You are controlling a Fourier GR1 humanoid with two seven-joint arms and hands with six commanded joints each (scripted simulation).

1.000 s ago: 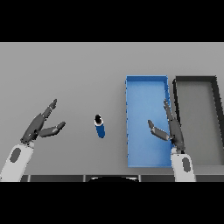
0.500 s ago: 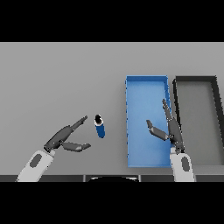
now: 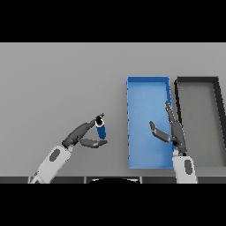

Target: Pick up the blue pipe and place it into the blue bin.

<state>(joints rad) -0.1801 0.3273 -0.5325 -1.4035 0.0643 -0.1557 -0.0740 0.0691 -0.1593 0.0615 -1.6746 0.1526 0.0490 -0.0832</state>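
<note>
two hands up: left hand [image 3: 81, 136] spread around blue pipe [image 3: 101, 129] on desk [image 3: 57, 79], not clamped; blue bin [image 3: 148, 92] at pipe's 3 o'clock. risk: fingertip nudge rolls pipe. right hand [image 3: 173, 130] spread, idle.

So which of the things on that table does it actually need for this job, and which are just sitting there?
Needed for the job:
blue pipe
blue bin
left robot hand, reaching around the pipe

Just there:
dark grey bin, beside the blue one
right robot hand, open over the blue bin
grey table
</note>
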